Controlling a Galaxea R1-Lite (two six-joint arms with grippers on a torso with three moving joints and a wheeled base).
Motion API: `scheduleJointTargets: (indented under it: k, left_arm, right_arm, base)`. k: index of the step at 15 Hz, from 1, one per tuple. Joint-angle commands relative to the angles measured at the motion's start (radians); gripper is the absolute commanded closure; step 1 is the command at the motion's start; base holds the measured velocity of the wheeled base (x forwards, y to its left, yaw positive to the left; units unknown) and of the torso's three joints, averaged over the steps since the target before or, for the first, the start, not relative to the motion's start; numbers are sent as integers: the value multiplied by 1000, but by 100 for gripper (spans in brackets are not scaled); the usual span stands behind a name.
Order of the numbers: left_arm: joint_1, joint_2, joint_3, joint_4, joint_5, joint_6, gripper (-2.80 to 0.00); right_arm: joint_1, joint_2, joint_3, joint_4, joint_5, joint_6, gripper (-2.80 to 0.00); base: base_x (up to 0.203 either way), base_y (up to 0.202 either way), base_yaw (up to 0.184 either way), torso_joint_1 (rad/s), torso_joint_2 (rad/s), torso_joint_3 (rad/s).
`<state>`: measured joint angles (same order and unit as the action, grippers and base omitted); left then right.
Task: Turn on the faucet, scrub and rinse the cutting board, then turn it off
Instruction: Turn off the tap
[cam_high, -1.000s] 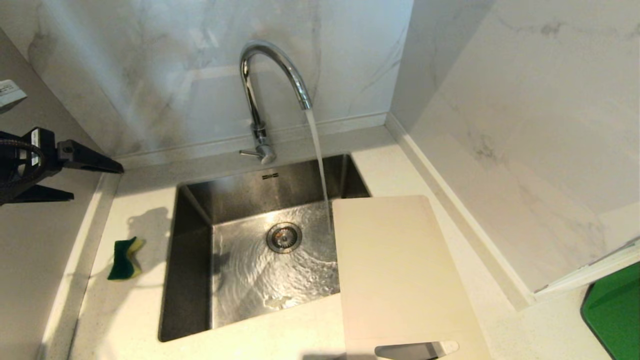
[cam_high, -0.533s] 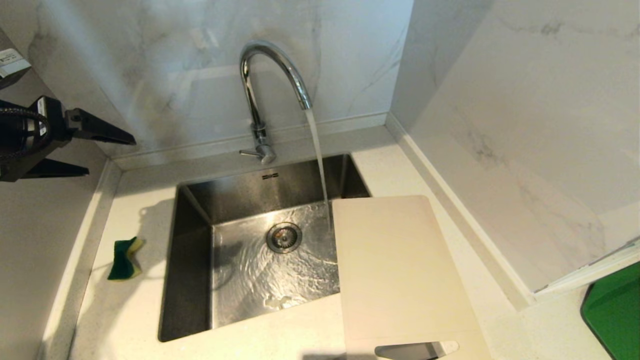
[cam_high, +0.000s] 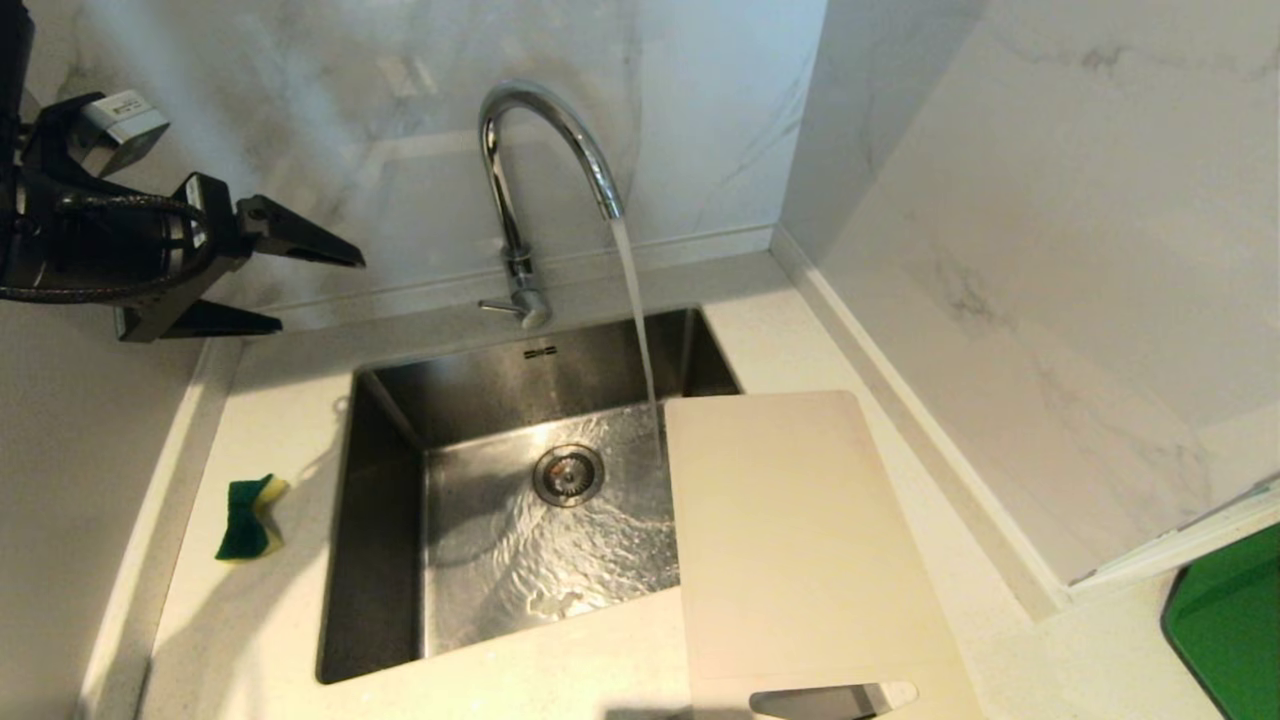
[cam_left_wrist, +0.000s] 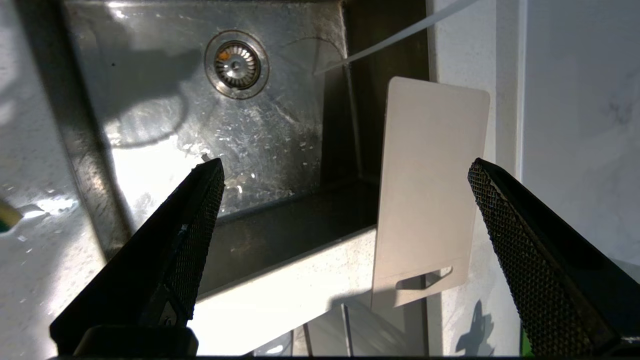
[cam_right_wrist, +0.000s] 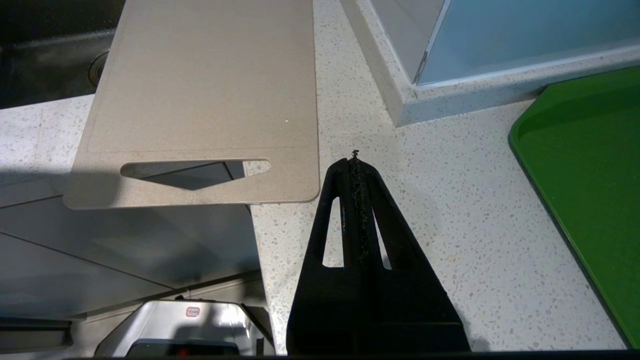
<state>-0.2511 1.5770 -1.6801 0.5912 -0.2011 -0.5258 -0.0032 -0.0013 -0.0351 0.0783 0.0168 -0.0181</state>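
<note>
Cutting board (cam_high: 800, 540) lengthwise, slot nearest robot

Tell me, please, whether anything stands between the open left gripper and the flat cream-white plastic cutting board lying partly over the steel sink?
Nothing visible does. The left gripper hangs open, high over the counter's left side; only the running water stream crosses the space toward the cream-white plastic cutting board.

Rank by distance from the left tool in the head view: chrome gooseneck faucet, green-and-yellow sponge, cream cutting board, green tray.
From the open left tool, raised at the scene's left:
1. Chrome gooseneck faucet, behind the sink, centre; the green-and-yellow sponge, on the counter left of the sink, is too close to call against it.
2. Cream plastic cutting board, over the sink's right edge.
3. Green tray, far right.
</note>
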Motion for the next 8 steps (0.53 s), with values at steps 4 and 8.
scheduleJointTargets:
  k: [4, 8]
  left_arm:
    - [-1, 88, -21, -50, 7, -21, 0]
    - [-14, 101, -20, -159, 15, -17, 0]
  right_arm:
    - [-1, 0, 0, 1, 0, 0, 0]
    - [0, 0, 0, 0, 0, 0, 0]
  base:
    - [0, 0, 0, 0, 0, 0]
    - [0, 0, 0, 0, 0, 0]
